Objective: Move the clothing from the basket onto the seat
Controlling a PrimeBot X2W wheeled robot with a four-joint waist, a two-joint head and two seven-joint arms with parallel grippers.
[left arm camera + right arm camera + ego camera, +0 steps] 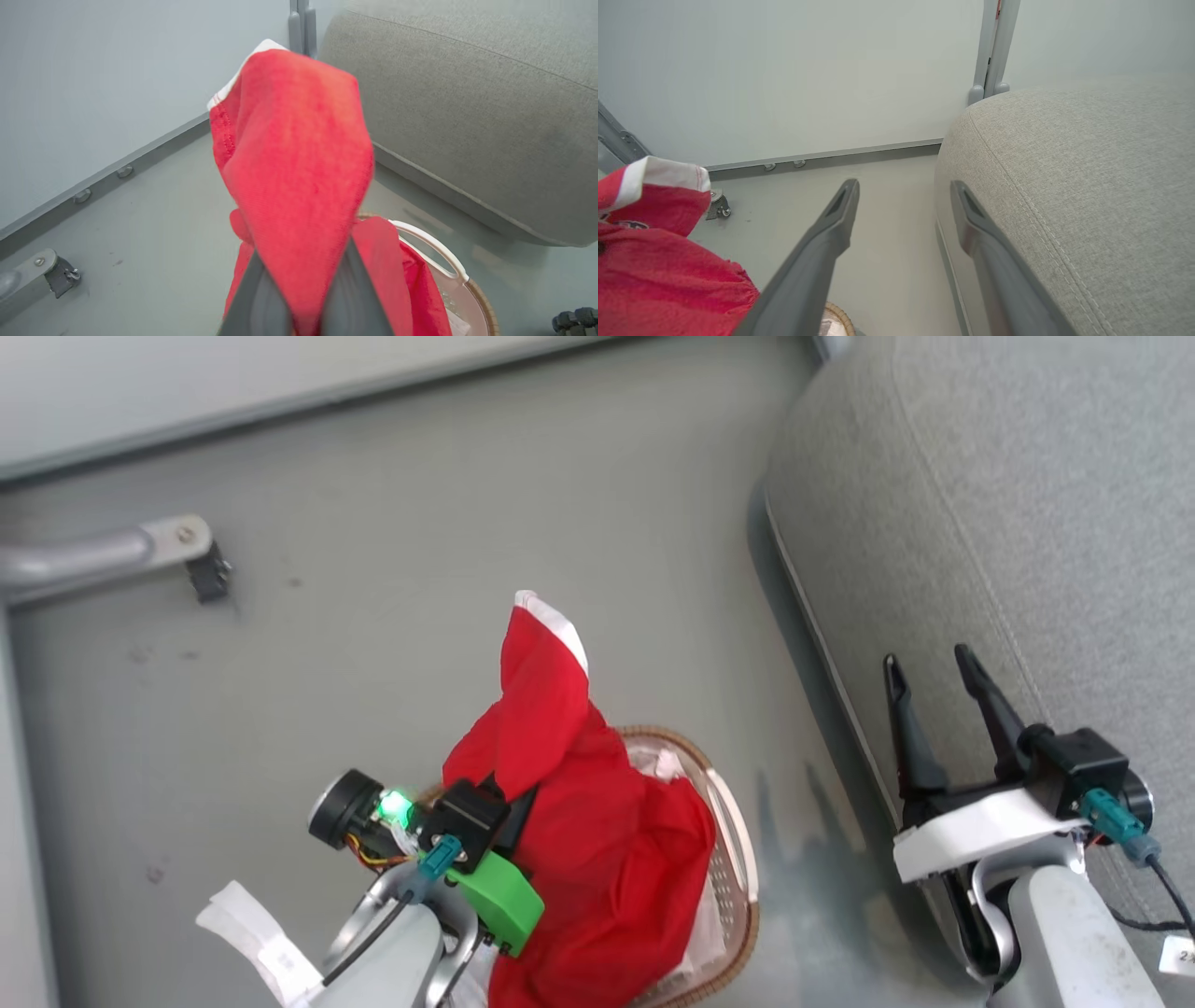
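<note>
Our left tool (302, 275) is clamped tight on a fold of the red clothing (597, 821). The clothing rises in a peak and hangs down over the basket (739, 868). Our right tool (926, 663) stands wide open with nothing in it, at the edge of the grey seat (990, 504). The basket sits on the floor (420, 579) near the seat.

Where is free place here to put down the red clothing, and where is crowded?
Free: the grey seat top, bare beside the open right hand; also the floor between basket and wall. Crowded: the basket, heaped with clothing that the left hand grips.
</note>
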